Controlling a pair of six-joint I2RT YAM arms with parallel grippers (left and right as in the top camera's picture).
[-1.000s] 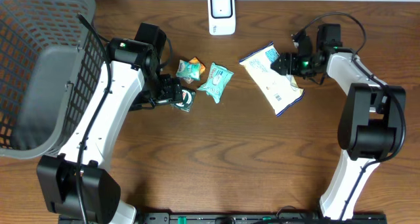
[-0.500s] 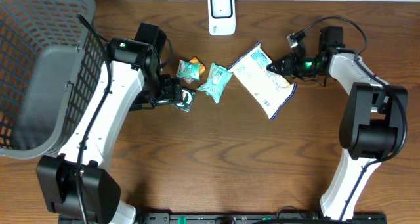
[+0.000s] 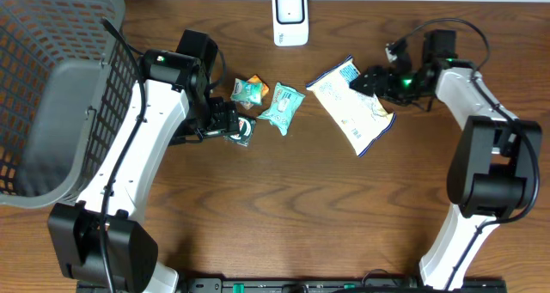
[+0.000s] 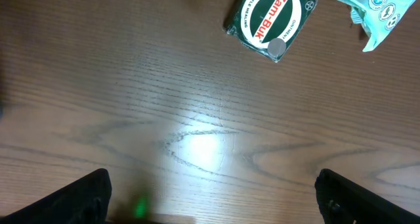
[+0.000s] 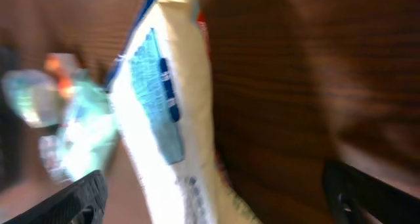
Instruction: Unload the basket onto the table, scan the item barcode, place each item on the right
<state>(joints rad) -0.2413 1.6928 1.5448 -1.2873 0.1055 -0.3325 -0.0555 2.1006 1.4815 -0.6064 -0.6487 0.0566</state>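
- Your right tool (image 3: 369, 80) has its jaws spread wide and grips nothing. The cream snack bag (image 3: 352, 112) lies on the worktop (image 3: 301, 207) just beside it, towards the centre.
- The bag's long axis runs diagonally: its far end points towards the scanner (image 3: 290, 18), and its near end trails out to the right.
- Your left tool (image 4: 213, 188), also open and empty, sits well apart by the green box (image 4: 270, 22), so the right arm is nearer.

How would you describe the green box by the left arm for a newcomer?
From the grey basket at far left, go right past the white left arm to three small items. The box lies nearest that arm. Unlike the soft orange-and-teal sachet and teal packet beside it, it is square and dark green, with a round white label reading Zam-Buk in red.
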